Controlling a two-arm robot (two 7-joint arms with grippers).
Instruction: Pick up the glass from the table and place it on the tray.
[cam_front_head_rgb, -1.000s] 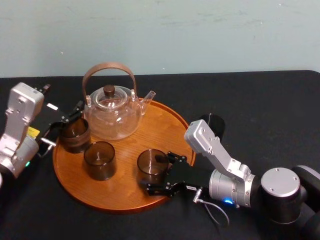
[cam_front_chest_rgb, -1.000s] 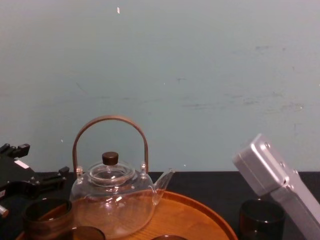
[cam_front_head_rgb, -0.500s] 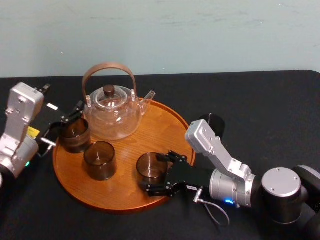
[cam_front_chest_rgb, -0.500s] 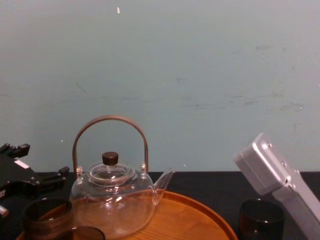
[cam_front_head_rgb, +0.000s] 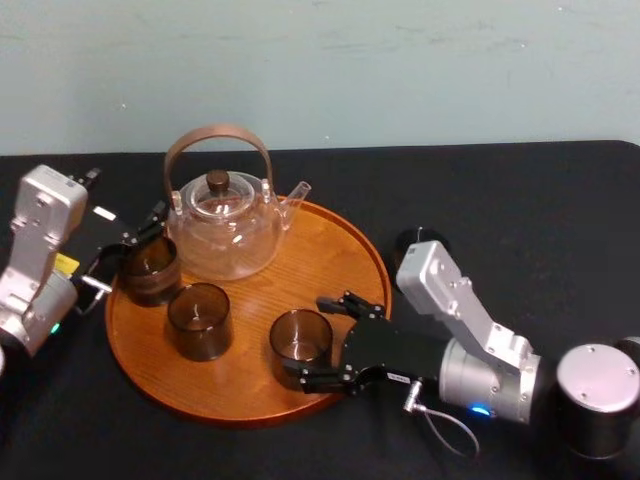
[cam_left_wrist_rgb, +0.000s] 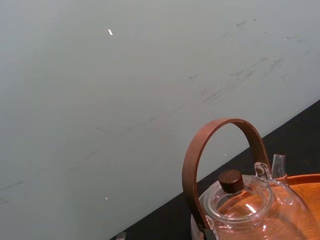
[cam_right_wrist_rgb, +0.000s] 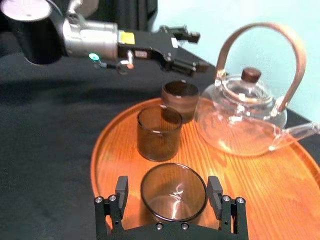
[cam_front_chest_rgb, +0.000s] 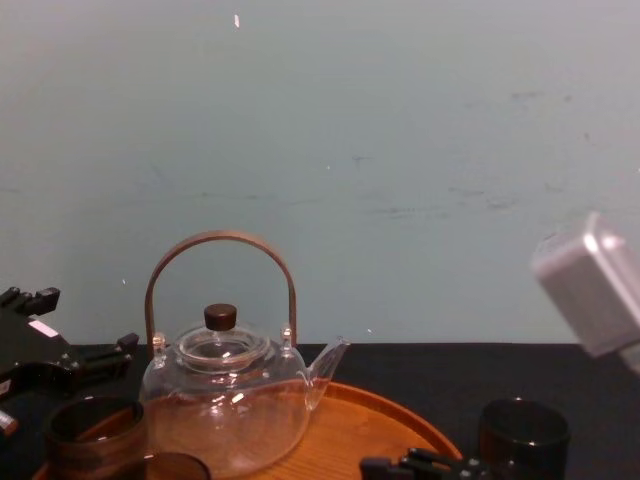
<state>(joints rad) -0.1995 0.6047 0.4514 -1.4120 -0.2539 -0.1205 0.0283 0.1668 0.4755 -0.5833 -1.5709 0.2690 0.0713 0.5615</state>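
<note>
A smoky brown glass (cam_front_head_rgb: 300, 343) stands upright on the round wooden tray (cam_front_head_rgb: 340, 250), near its front right rim. My right gripper (cam_front_head_rgb: 308, 338) is open, its fingers (cam_right_wrist_rgb: 121, 189) flanking this glass (cam_right_wrist_rgb: 173, 194) with small gaps. Two more glasses (cam_front_head_rgb: 199, 320) (cam_front_head_rgb: 150, 268) stand on the tray's left half. Another glass (cam_front_head_rgb: 420, 243) sits on the black table (cam_front_head_rgb: 500, 190) just right of the tray, behind my right arm. My left gripper (cam_front_head_rgb: 128, 198) hovers open over the tray's left edge, above the leftmost glass (cam_right_wrist_rgb: 180, 97).
A clear glass teapot (cam_front_head_rgb: 222, 228) with an arched brown handle (cam_left_wrist_rgb: 220, 135) stands on the back of the tray, close to the leftmost glass. Black cloth stretches free to the right and in front of the tray. A pale wall (cam_front_chest_rgb: 400, 150) backs the table.
My right arm has drawn back to the right and risen. The glass between its fingers has shifted slightly toward the tray's front. The left arm has not moved.
</note>
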